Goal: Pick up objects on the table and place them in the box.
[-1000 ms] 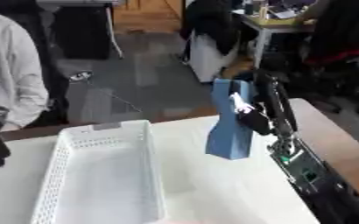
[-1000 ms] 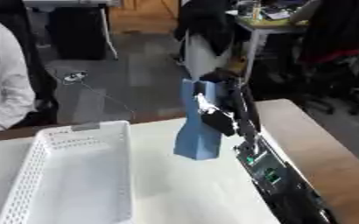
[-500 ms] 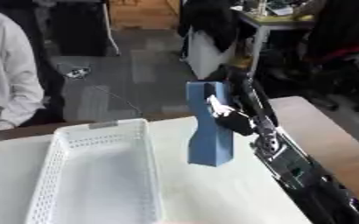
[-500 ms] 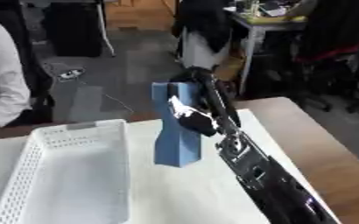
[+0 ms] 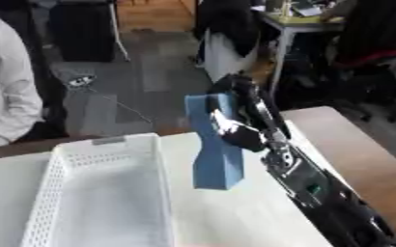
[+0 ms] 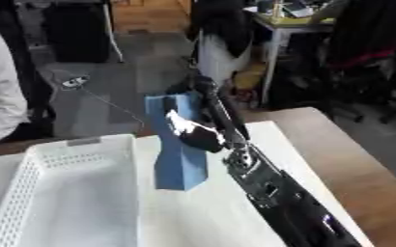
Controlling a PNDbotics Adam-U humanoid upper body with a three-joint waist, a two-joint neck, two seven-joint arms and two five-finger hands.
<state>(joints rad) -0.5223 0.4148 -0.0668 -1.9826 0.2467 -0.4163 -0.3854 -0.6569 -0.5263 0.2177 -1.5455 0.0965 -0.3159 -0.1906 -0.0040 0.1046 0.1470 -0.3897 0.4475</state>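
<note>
Step in hand: transport; the blue block (image 5: 214,144) is carried toward the white perforated basket (image 5: 100,193).
Right hand (image 5: 239,123): fingers and thumb curled round the blue block's upper part, gripping it upright.
Blue block position: lifted above the tabletop (image 5: 244,217), just beside the basket's right rim, at 3 o'clock from it.
Left hand: not visible in either view.
Next move, judged: continue toward 9 o'clock until the block clears the rim, lower inside, release.
Risk, judged: the block's base may catch the rim.
Change from earlier frames: block and right hand have moved left, closer to the basket; the grip stays closed.
</note>
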